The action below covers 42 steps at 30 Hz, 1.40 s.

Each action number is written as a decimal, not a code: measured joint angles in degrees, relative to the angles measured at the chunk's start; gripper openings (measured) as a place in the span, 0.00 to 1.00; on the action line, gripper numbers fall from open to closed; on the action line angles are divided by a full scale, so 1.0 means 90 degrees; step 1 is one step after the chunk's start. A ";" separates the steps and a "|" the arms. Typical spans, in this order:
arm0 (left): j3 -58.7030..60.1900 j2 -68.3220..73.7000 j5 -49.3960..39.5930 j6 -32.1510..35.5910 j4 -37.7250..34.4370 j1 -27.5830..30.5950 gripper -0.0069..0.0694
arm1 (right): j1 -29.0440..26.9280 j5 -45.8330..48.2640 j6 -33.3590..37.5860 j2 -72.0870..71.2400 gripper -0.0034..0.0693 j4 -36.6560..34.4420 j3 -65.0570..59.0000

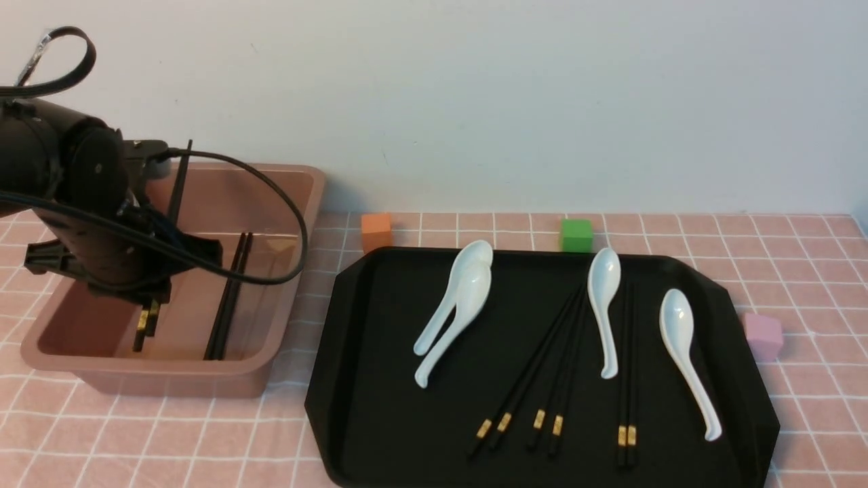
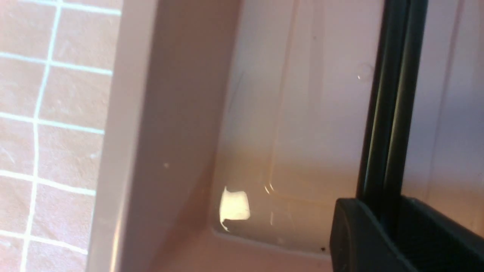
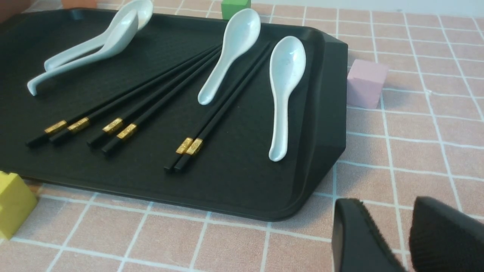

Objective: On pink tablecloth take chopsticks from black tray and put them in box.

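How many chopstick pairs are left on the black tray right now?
3 pairs. The left pair and middle pair fan out from nearly shared tips near the middle of the black tray; the right pair lies straight, apart from them. None seems hidden there.

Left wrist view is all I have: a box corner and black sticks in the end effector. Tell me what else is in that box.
Observer: One more pair of chopsticks already lies in the box, to the right of the pair you hold.
Operator: Count what is left on the tray.
Observer: Three pairs of chopsticks lie on the black tray, gold bands toward the robot.
Operator: Name whatever else sits on it.
Observer: Four white spoons; the two on the left are nested together.
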<state>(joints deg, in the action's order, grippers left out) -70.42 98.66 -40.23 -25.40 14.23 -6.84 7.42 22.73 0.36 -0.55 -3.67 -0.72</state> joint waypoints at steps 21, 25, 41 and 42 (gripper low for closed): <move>0.0000 -0.0429 -0.0046 -0.0003 -0.0093 0.0000 0.52 | 0.0000 0.0000 0.0000 0.0000 0.38 0.0000 0.0000; 0.0099 -0.1810 -0.0208 0.0629 -0.1168 0.0000 0.33 | 0.0000 0.0000 0.0000 0.0000 0.38 0.0000 0.0000; 0.3820 -0.7831 0.1327 0.2469 -0.3211 0.0000 0.07 | 0.0000 0.0000 0.0000 0.0000 0.38 0.0000 0.0000; 0.4136 -0.8101 0.1421 0.2479 -0.3225 0.0000 0.07 | 0.0000 0.0000 0.0000 0.0000 0.38 0.0000 0.0000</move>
<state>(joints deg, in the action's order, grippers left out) -33.19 25.76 -27.44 -3.09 -14.80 -6.84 7.42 22.73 0.36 -0.55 -3.67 -0.72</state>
